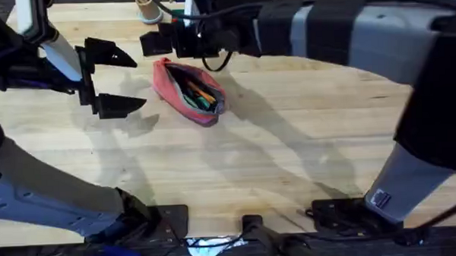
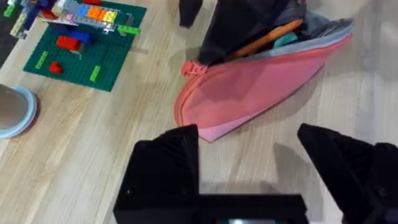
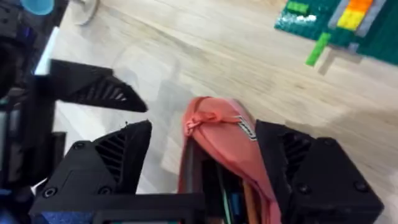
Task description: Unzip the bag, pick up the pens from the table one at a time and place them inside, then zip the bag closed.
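The bag point(image 1: 189, 91) lay on the tabletop point(image 1: 290, 156) with its zipper undone and its mouth gaping, and the orange pen point(image 1: 198, 92) showed inside against the grey lining together with some teal item; the dark pen could not be made out for certain among the contents, and no pen lay loose on the tabletop near the bag. By that showing the loading looked done and the closing of the zipper looked to be what remained. The chief danger was that the soft pouch would slide or crumple when the slider was pulled, since nothing pinned it down: the left claw point(image 1: 111, 80) stood spread wide just beside the bag's side, grasping nothing and touching nothing. A second danger was the orange pen itself, whose end rose close to the opening in the left wrist view point(image 2: 273, 36); teeth drawn across it could jam or drag the pen out. The right claw point(image 3: 202, 163) hung over the bag's tab end, its fingers parted to either side of the pink fabric point(image 3: 217, 134) and the small pull tab point(image 3: 200, 120), released and not yet gripping; whether a finger brushed the cloth could not be told. If it clenched on fabric instead of the tab, the pull would lift the bag without closing it.
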Controlling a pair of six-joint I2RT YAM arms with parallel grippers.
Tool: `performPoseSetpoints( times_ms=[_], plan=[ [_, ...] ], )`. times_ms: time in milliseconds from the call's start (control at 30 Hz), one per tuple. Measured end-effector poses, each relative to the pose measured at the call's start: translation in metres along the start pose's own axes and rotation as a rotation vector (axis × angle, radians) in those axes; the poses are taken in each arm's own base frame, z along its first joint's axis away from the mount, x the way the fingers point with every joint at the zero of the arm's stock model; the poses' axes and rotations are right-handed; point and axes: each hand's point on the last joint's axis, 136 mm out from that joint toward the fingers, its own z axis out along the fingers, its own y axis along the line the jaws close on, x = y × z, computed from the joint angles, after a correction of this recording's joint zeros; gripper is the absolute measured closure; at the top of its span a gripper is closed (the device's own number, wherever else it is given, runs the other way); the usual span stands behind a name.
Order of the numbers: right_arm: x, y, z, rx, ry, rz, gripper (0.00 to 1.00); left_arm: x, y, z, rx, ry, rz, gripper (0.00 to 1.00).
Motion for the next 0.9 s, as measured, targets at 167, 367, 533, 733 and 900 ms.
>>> performPoseSetpoints(
  times_ms=[167, 367, 533, 733, 900],
  plan=[
    [0.005, -0.014, 0.018, 0.03, -0.01, 0.078, 0.005, 0.0, 0.0, 0.0, 0.0, 0.0, 0.0, 0.008],
    [0.011, -0.024, 0.032, 0.043, -0.01, 0.161, 0.005, 0.0, 0.0, 0.0, 0.0, 0.0, 0.0, 0.008],
    [0.013, -0.027, 0.038, 0.043, -0.011, 0.21, 0.006, 0.0, 0.0, 0.0, 0.0, 0.0, 0.0, 0.008],
    [0.009, -0.022, 0.038, 0.025, -0.031, 0.24, 0.006, 0.0, 0.0, 0.0, 0.0, 0.0, 0.0, 0.008],
    [0.013, -0.013, 0.04, 0.014, -0.023, 0.242, 0.045, 0.0, 0.0, 0.0, 0.0, 0.0, 0.0, 0.008]
  ],
)
